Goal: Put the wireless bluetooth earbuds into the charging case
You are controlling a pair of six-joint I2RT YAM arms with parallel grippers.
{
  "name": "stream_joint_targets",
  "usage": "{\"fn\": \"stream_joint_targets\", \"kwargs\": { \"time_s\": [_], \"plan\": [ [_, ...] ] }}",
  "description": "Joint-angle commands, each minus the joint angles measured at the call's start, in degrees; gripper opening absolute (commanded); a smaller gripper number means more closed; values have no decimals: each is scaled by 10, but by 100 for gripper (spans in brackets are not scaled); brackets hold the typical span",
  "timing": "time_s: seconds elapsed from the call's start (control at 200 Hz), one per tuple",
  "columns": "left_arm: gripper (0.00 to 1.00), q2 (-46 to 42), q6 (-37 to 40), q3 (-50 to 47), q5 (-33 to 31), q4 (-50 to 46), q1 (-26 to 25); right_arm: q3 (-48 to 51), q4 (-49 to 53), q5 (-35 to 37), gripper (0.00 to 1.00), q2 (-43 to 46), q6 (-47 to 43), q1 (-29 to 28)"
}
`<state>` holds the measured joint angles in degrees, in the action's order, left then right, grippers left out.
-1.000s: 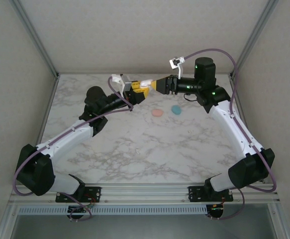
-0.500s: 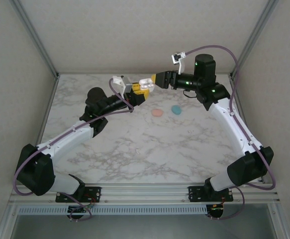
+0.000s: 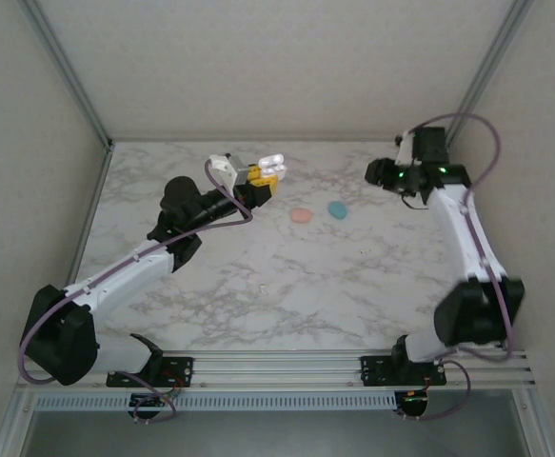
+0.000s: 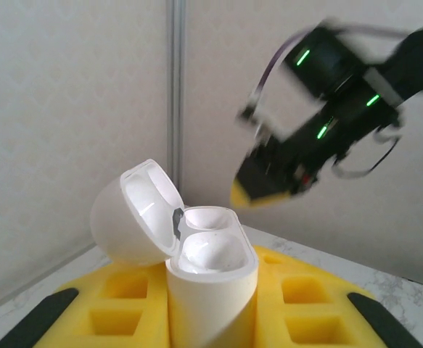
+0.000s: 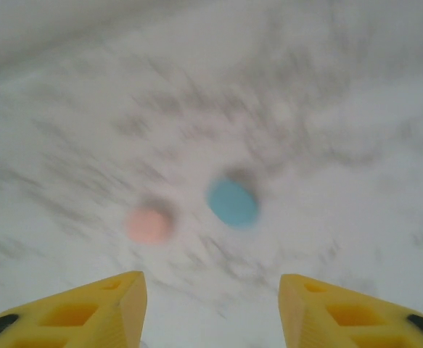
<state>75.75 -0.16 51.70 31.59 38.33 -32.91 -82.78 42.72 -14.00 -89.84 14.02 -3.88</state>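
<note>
One teal oval piece, pink oval piece, case hinged open

Small white rounded plastic charging case, held up off the grey-and-white marble surface, pinched between the yellow jaws of the left gripper. Standing upright. White lid flipped open, leaning back and to the left on its hinge. Two smooth round hollows inside the open top, one behind the other.

Pale pink oval piece and teal oval piece lying on the surface, near the far side. Side by side, close but not touching, pink on the left, teal on the right. Both outside the case, lower and to its right in the view from above. Both blurry from the right wrist, too fuzzy to tell more.
</note>
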Motion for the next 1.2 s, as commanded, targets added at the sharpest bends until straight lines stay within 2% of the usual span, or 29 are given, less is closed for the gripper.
{"fn": "stream_joint_targets", "kwargs": {
  "time_s": [0.0,0.075,0.225,0.491,0.616,0.806,1.196],
  "plan": [
    [1,-14,7,4,-5,1,-3,29,107,1,54,-76,-48,-1],
    [1,-12,7,8,1,-4,-4,38,87,-30,55,-117,-52,-1],
    [1,-12,5,15,7,-15,-4,31,74,-29,54,-187,-49,-2],
    [1,-11,11,16,1,-26,-4,39,71,-35,54,-233,-49,-1],
    [1,-5,11,23,3,-29,-4,54,70,-41,51,-233,-53,-3],
    [1,-1,15,30,5,-35,-4,79,83,-25,50,-222,-59,-4],
    [1,-5,22,28,0,-42,-4,121,97,-39,49,-181,-53,-22]
  ]
}}
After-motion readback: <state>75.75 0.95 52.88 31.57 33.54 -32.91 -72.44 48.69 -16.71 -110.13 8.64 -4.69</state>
